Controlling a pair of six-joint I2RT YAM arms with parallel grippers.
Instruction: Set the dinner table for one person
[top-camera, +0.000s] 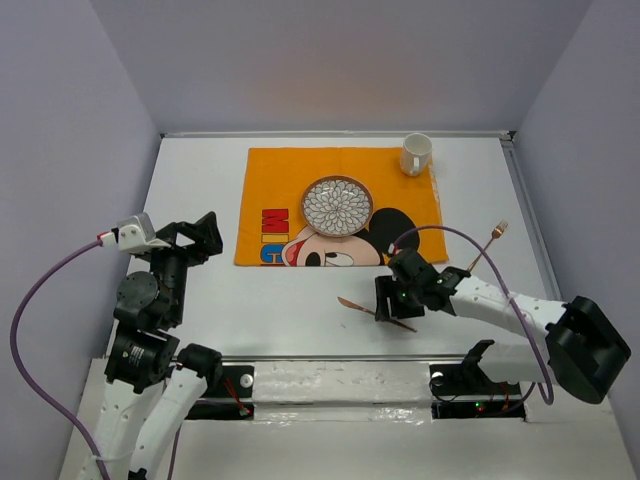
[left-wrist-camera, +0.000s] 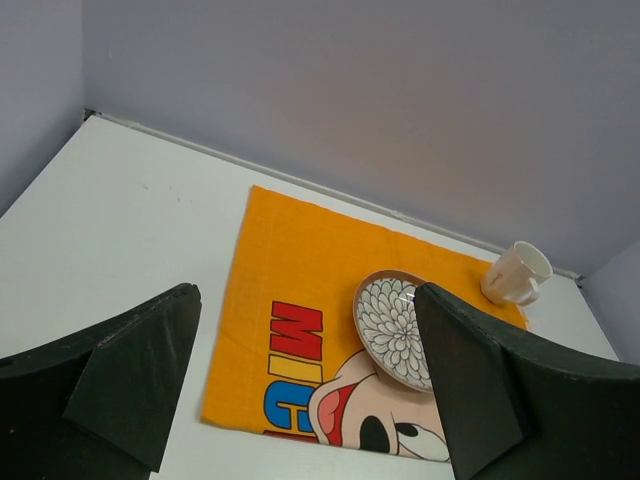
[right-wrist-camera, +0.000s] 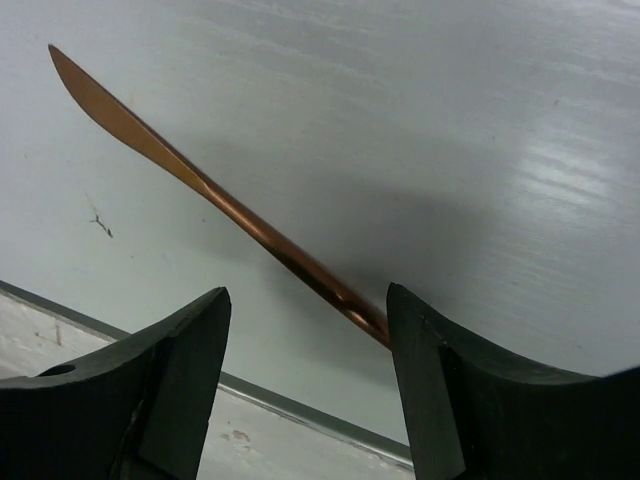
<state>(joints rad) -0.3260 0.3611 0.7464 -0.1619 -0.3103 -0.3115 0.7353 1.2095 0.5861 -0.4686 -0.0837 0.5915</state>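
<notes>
Desk (top-camera: 200, 180): white, spans whole view beneath both arms. Right fingers (top-camera: 397, 300) spread apart, low over near-right desk. Copper knife (right-wrist-camera: 200, 185) sits between them, handle passing under one finger. Left fingers (top-camera: 205, 235) spread, holding nothing, over desk's left side. Plate (top-camera: 337, 205) and mug (top-camera: 415, 153) on orange cloth (top-camera: 270, 190). Fork (top-camera: 490, 240) at right.

Orange rectangular cloth mat with a cartoon-mouse print (top-camera: 285, 180): large block letters along its left edge, red "M", yellow "I", then a blue "C". Further letters cannot be made out.
</notes>
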